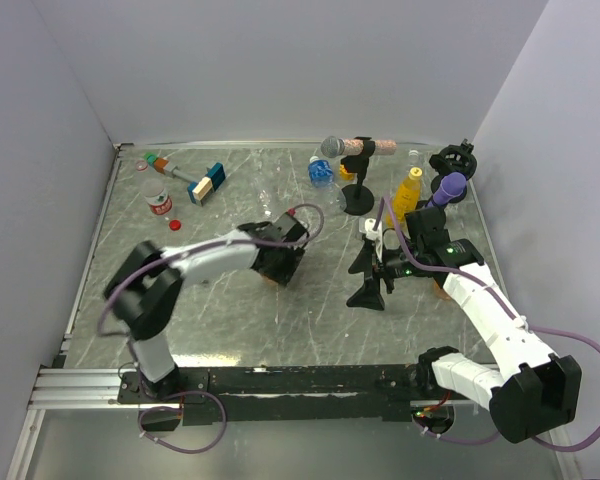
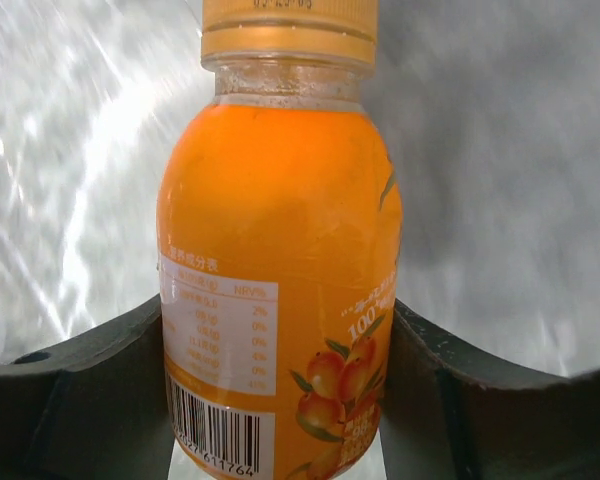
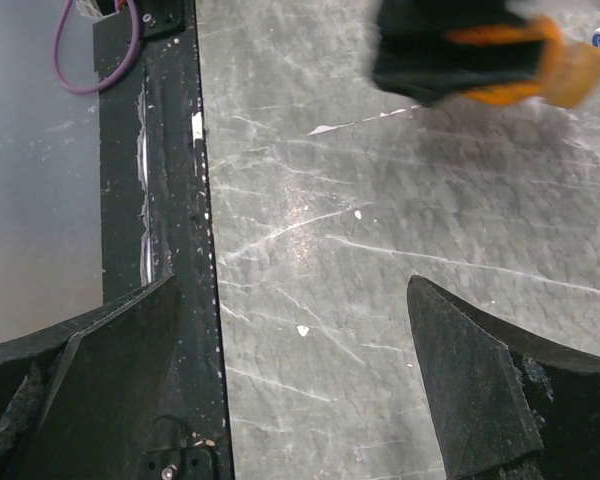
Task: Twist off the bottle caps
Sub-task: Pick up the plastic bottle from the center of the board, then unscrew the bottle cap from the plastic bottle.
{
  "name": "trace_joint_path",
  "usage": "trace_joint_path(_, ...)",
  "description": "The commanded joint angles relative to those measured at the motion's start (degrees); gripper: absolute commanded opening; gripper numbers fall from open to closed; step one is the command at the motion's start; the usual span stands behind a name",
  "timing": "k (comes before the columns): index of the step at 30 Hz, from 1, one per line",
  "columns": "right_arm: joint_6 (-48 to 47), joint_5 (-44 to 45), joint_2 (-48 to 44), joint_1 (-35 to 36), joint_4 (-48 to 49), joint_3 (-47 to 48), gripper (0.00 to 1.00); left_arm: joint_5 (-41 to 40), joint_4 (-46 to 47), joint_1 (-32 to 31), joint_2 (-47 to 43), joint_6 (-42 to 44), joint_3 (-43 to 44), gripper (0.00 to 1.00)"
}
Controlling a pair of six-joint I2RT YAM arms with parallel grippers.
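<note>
Progress is early to middling, in my judgement. A small red round cap (image 1: 175, 225) lies loose on the grey marbled surface (image 1: 230, 330), just beside a clear plastic bottle with a red label (image 1: 158, 203) at the far left. That suggests one bottle is already opened. The squat orange plastic bottle (image 2: 280, 260) now in hand has its orange ribbed screw cap (image 2: 290, 30) fully seated on the neck, so it is not yet done. The tall yellow plastic bottle (image 1: 408, 193) stands at the far right; from overhead it is too small for me to say whether its top is on.

The left arm (image 1: 210, 258) is stretched forward and inward from its base to mid-surface. The left claw (image 2: 280, 310) is at a middling width and brackets the orange bottle's lower body, with one finger (image 2: 100, 390) against each side of the label. I take it as holding the bottle. The cap end points away from the wrist, free of the fingers.

The right arm (image 1: 480, 300) is folded over the right side, its forearm reaching inward. The right claw (image 3: 292, 300) stands wide with nothing between its fingers, looking down on the surface and the black front rail (image 3: 170, 200). The orange bottle shows at the top edge of the right wrist view, well apart from this claw. By my reckoning the next move is for the right claw to come onto the orange cap
</note>
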Motion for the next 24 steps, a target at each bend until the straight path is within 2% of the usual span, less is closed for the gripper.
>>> trace_joint_path(1, -2.6, -2.4, -0.7, -0.5, -0.5, 0.3, 1.0, 5.3, 9.7, -3.8, -17.4, 8.5, -9.7, 0.28)
trace_joint_path(5, -3.0, -4.4, -4.1, -1.1, -0.8, -0.5, 1.0, 11.9, 18.5, -6.5, -33.9, 15.1, -21.5, 0.24)
trace_joint_path(8, 1.0, -1.3, -8.5, -1.2, -0.7, 0.5, 1.0, 17.5, 24.5, -9.0, -44.8, 20.5, -27.6, 0.22)
trace_joint_path(11, 13.1, 3.7, -10.2, -1.2, -1.2, 5.0, 1.0, 21.1, 31.5, -11.1, -52.1, 21.2, -32.5, 0.24)
trace_joint_path(15, 16.7, -7.0, -3.6, -1.2, -12.3, 13.5, 1.0, 23.7, 34.1, -13.3, -51.5, 20.3, -31.8, 0.23)
trace_joint_path(16, 19.7, -8.7, -2.2, -1.2, -12.3, 14.3, 1.0, 23.1, 33.9, -14.6, -50.2, 20.3, -31.1, 0.23)
trace_joint_path(19, 26.7, -8.3, 0.3, -1.0, -9.9, 15.5, 0.98, 21.0, 33.8, -17.6, -47.5, 20.8, -28.9, 0.22)
trace_joint_path(24, 28.0, -5.7, 3.0, 1.4, -10.7, 14.7, 0.94, 20.2, 37.2, -18.4, -45.5, 20.6, -29.2, 0.22)
